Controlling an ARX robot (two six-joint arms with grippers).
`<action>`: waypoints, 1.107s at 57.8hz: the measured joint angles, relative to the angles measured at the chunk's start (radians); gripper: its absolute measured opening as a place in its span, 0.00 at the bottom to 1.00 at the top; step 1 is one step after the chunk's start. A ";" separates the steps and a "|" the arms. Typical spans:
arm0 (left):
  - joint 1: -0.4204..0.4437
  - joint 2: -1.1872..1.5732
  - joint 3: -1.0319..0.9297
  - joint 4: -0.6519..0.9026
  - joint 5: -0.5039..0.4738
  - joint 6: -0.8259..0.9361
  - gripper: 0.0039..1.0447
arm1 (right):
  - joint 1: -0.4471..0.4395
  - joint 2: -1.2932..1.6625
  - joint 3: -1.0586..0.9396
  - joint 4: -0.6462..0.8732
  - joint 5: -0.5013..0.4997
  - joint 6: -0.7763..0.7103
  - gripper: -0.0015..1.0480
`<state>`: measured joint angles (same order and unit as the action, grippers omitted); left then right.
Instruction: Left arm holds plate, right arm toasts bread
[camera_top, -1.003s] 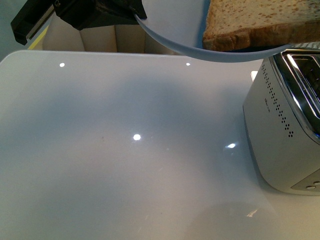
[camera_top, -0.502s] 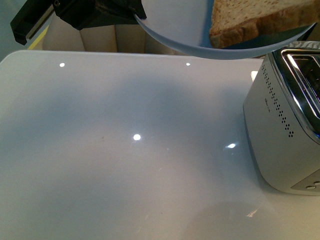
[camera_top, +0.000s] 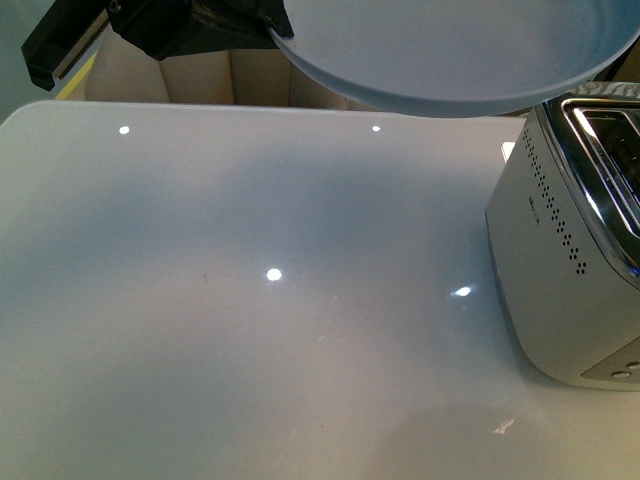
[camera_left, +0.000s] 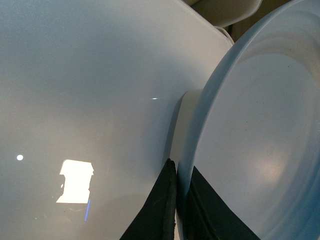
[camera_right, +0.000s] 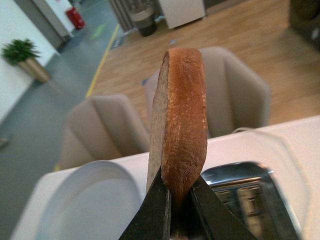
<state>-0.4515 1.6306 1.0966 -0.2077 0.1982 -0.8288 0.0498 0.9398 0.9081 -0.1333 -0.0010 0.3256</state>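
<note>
At 12 o'clock, plate (camera_top: 450, 50): round, pale blue-white and empty, held in the air over the far edge of the white table (camera_top: 250, 300); its near rim overhangs the top of the toaster (camera_top: 570, 260).
Left gripper (camera_left: 181, 210): black jaws closed on the plate's rim, one jaw on each face, at the plate's 9 o'clock side in the front view.
Right gripper (camera_right: 177, 210): outside the front view; in its wrist view the jaws are clamped on one edge of the bread (camera_right: 182, 125).
Bread: one wholemeal slice held on end, crust toward the camera, touching neither plate nor toaster, both of which show behind it.
Toaster: silver-white, standing at 3 o'clock on the table, with the toaster slots (camera_right: 245, 200) facing up; partly cropped by the frame.
Risk, slot entry: the slice is pinched at one thin edge only. If lowered askew, its crust would likely catch the chrome lip and buckle or tear.
Risk, plate: held by the rim alone and close to the toaster, so a knock from the descending arm could pivot it in the jaws.
Open room: bare tabletop from the centre round to 9 o'clock.
Edges: the table's far edge at 12 o'clock, chairs (camera_right: 100, 130) beyond it.
</note>
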 joint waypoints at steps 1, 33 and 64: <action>0.000 0.000 0.000 0.000 0.000 0.000 0.03 | -0.004 0.002 0.003 -0.006 0.015 -0.039 0.03; 0.000 0.000 0.000 0.000 0.000 0.000 0.03 | 0.074 0.148 -0.175 -0.001 0.146 -0.379 0.03; 0.000 0.000 0.000 0.000 0.000 0.000 0.03 | 0.089 0.307 -0.204 0.066 0.208 -0.379 0.03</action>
<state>-0.4515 1.6306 1.0966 -0.2077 0.1978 -0.8291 0.1383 1.2472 0.7040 -0.0669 0.2066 -0.0532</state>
